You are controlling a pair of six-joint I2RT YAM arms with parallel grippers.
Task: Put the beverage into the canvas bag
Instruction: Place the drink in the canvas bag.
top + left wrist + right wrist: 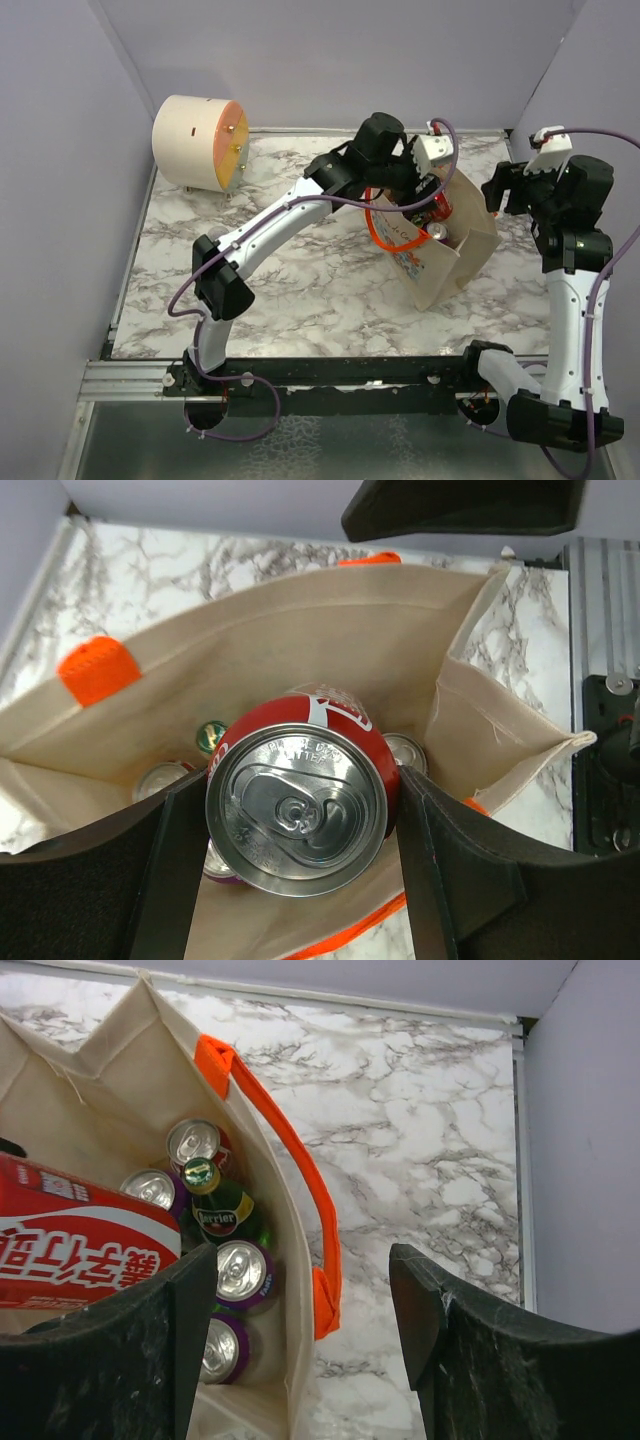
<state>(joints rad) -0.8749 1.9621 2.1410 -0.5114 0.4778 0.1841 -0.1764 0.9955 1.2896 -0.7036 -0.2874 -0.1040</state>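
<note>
While over the canvas bag (470,245), left gripper (300,780) tight around red can (300,815); right gripper (300,1260) wide, empty.

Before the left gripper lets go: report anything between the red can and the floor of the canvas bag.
The canvas bag gapes open under the red can held in the left gripper; nothing covers the mouth. Inside, beneath it, sit several silver-topped cans and a green bottle, so it would probably land on those.

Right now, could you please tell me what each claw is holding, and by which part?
The left claw grips the red can by its sides; the right claw holds nothing.
</note>
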